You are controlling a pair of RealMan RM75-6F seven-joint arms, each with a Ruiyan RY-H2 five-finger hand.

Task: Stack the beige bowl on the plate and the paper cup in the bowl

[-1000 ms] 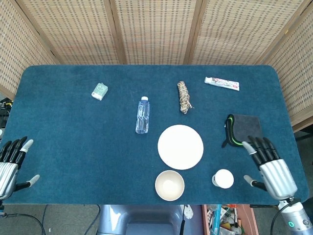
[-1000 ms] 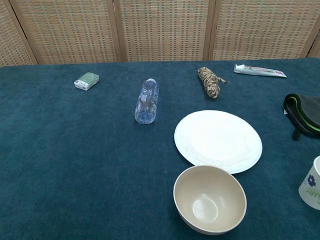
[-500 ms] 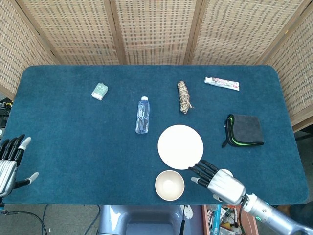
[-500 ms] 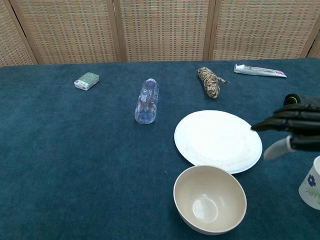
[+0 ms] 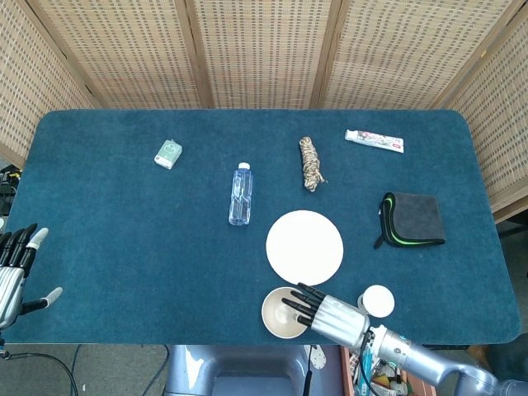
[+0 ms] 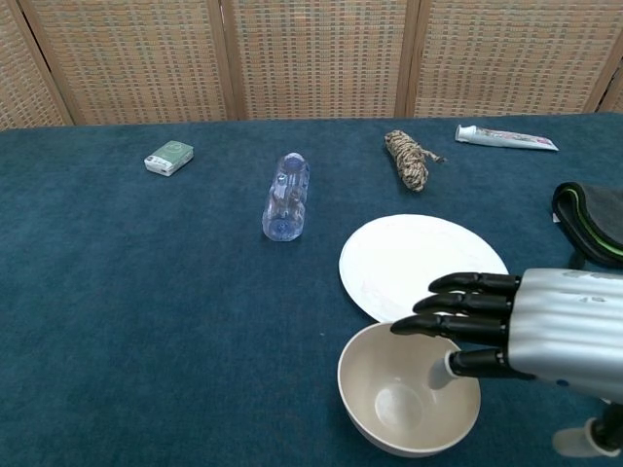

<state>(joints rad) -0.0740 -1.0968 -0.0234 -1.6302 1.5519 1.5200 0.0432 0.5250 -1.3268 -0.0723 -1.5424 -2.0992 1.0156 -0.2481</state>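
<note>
At the bottom centre of the head view, the right hand (image 6: 506,331) hovers over the beige bowl (image 6: 389,413), fingers spread and holding nothing, apparently lined up to grasp the rim. The bowl sits just below the plate (image 5: 304,247), with the paper cup (image 5: 379,299) at its right; the left hand (image 5: 15,272) waits open at the lower left edge.

The right hand (image 5: 324,311) swings in from the table's right edge, past the paper cup (image 5: 379,299), and now hovers open-fingered over the beige bowl (image 6: 389,409).

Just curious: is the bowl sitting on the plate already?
No, the beige bowl rests on the blue table, beside the plate.
</note>
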